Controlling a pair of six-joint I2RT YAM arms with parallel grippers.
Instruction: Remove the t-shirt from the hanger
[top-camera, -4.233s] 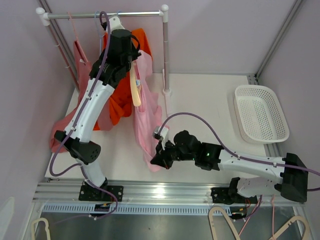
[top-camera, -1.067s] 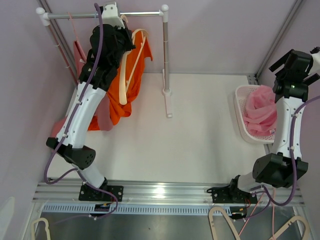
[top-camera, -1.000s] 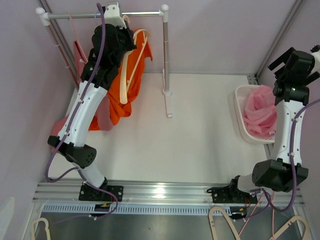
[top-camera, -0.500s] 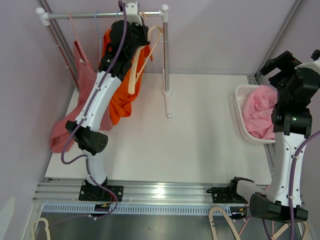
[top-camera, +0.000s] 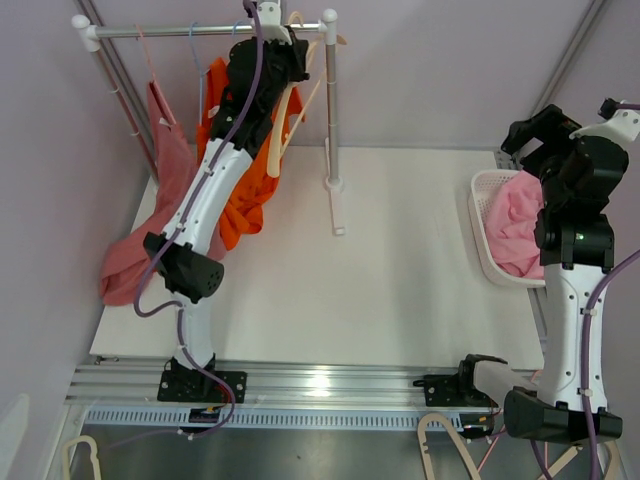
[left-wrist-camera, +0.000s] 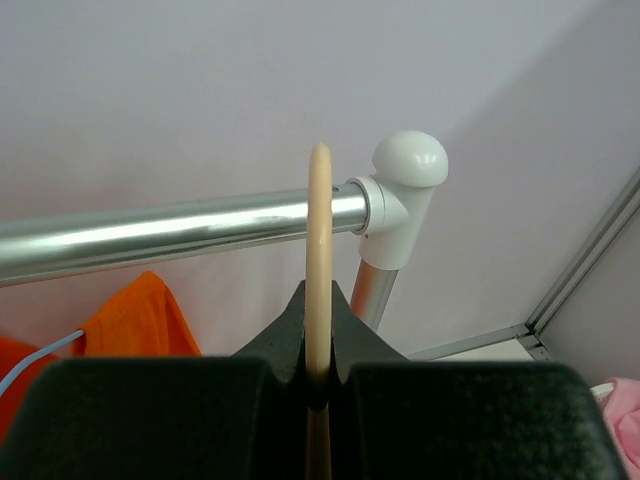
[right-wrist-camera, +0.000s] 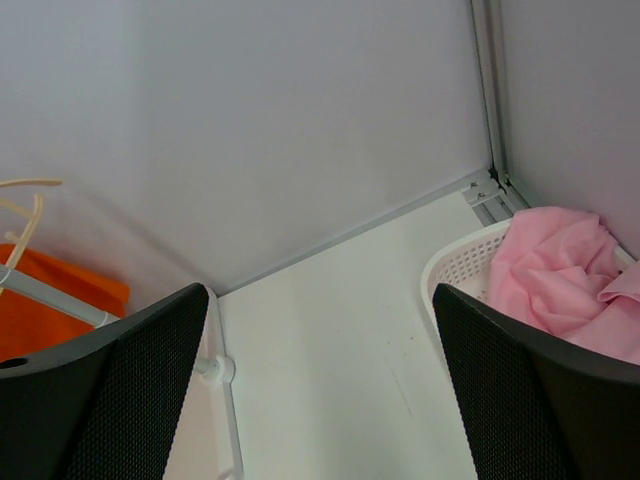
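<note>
Pink t-shirt (top-camera: 515, 225) crumpled in white basket (right-wrist-camera: 460, 268), bare cream hanger (left-wrist-camera: 318, 260) at rail (left-wrist-camera: 150, 232)

Rail (top-camera: 170, 31) with hanger (left-wrist-camera: 318, 250) at its right end, beside the right post (top-camera: 331, 100); a garment (top-camera: 235, 195) hangs further left. Well right of the rail: basket (top-camera: 473, 205), t-shirt (top-camera: 515, 225) inside.
</note>
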